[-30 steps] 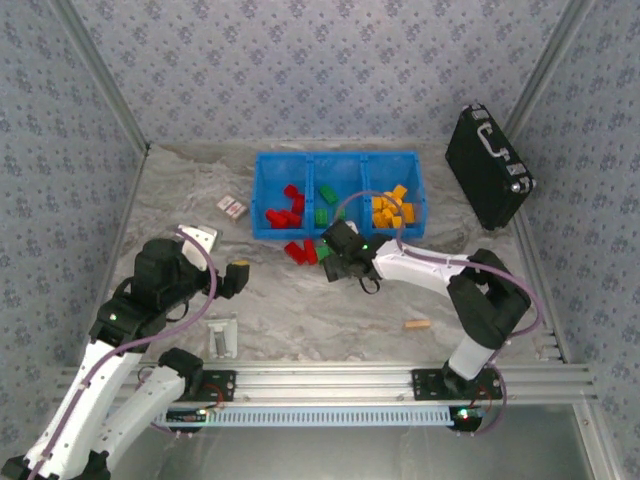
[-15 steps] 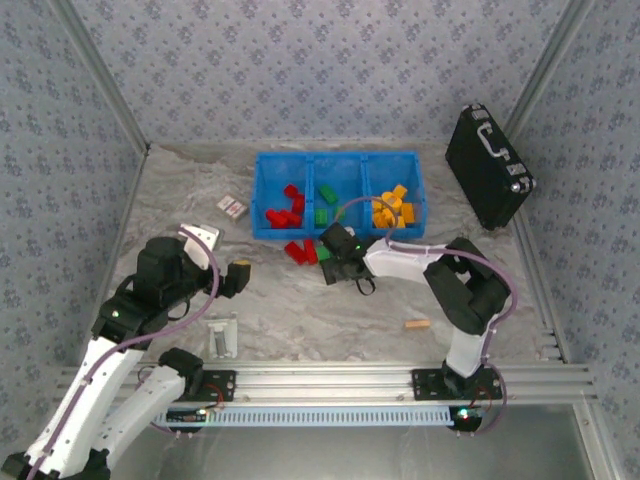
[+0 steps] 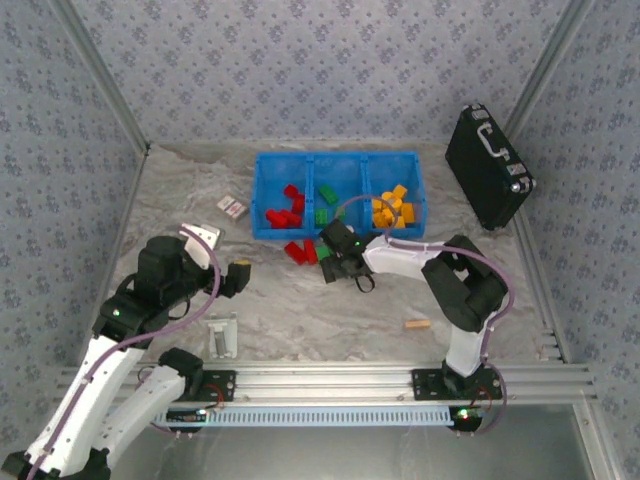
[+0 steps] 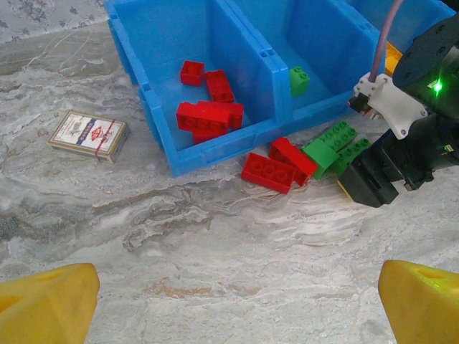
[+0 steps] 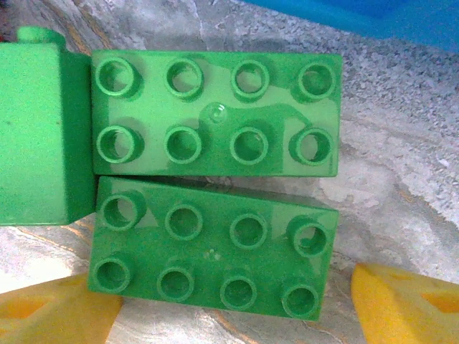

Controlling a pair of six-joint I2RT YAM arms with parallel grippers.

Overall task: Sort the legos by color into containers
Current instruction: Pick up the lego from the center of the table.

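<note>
Top external, containers [image 3: 340, 156]: three joined blue bins at the far middle of the table; red legos [image 3: 284, 212] in the left bin, green legos [image 3: 323, 206] in the middle one, orange-yellow legos [image 3: 393, 210] in the right one.
Loose red legos [image 3: 300, 250]: on the table, just in front of the left bin.
Right gripper [image 3: 337, 264]: low at the table, just in front of the middle bin and beside the loose red legos.
Loose green legos [image 5: 215, 115]: two eight-stud bricks side by side and touching, with a third green block [image 5: 39, 136] against their left end.
Right fingertips [image 5: 405, 308]: spread apart at either side of the nearer brick [image 5: 211, 258], not pinching it.
Left gripper [image 3: 238, 277]: above the table's left part, well apart from the bins; fingers [image 4: 43, 304] spread wide, nothing between.
Elsewhere: black case [image 3: 487, 165] at far right, card [image 4: 88, 135] left of the bins, wooden stick [image 3: 417, 324] near the right arm.
</note>
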